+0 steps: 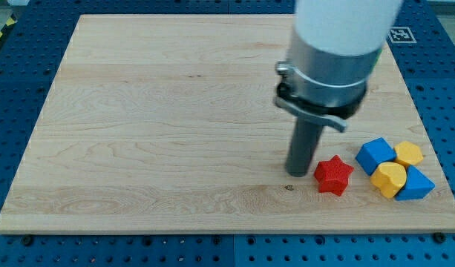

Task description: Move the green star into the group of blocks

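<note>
The rod's tip (298, 173) is seen resting on the table (160, 126), just left of the red star (333, 175). No hand is fitted, so nothing is grasped. Blue (375, 154) and yellow (391, 179) blocks are clustered at the view's right. The green star can barely be seen.

Lab: blue perforated bench (34, 252), fiducial tag (402, 34)

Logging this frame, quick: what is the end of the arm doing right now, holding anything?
My tip: a bare rod, no gripper, holding nothing; it rests on the board just to the view's left of the red star.
</note>
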